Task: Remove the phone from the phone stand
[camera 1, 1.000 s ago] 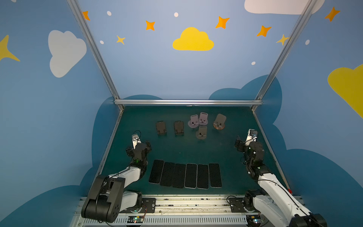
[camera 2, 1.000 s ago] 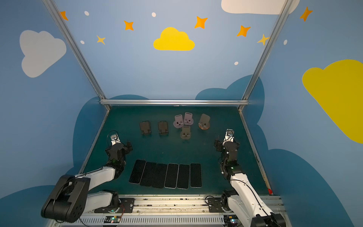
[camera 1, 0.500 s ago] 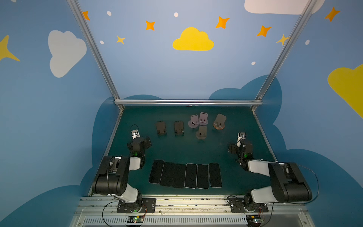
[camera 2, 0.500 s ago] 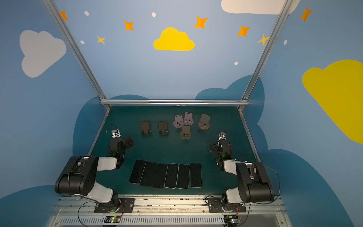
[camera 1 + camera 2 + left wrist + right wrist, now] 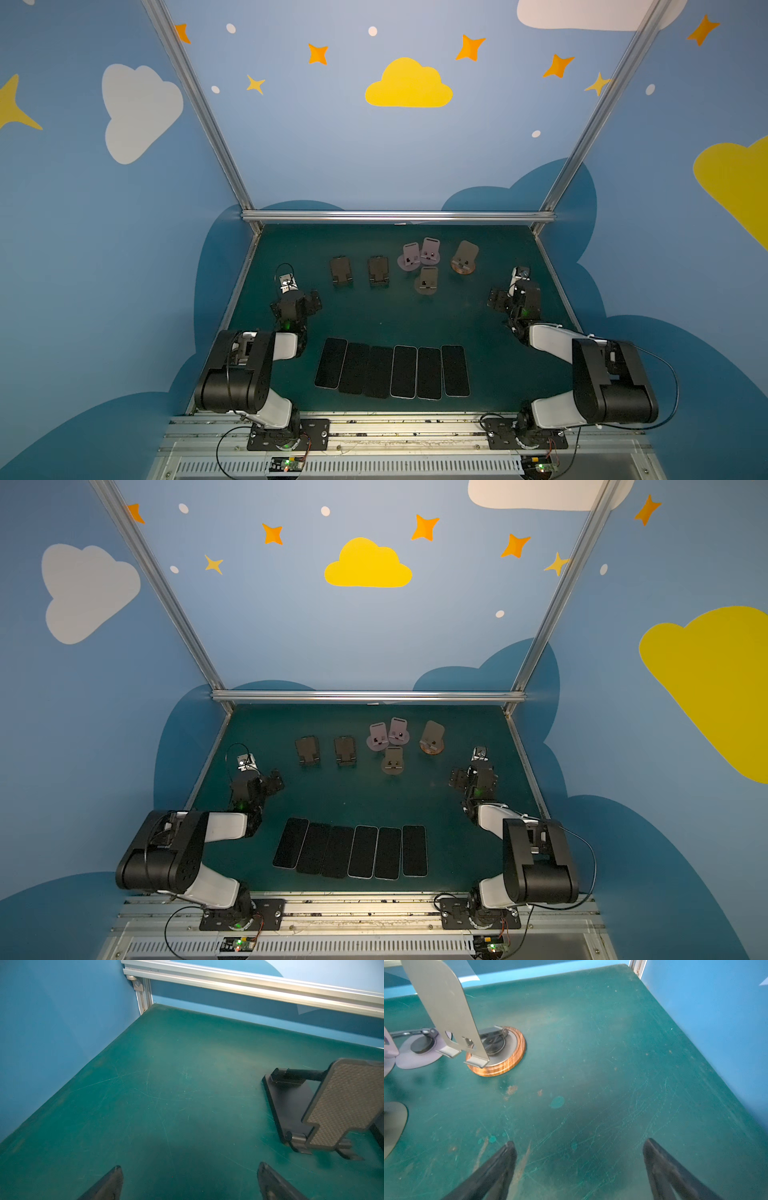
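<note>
Phones [image 5: 392,372] lie flat in a row at lower centre of both top views; the stands [image 5: 424,266] above look empty. Likely stiff, slick, thin slabs, best pinched across the long edges. Both left jaws and right jaws gape wide, empty.

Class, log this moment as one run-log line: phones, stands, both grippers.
phones: six flat in row | stands: six, empty | left gripper: open, empty | right gripper: open, empty
</note>
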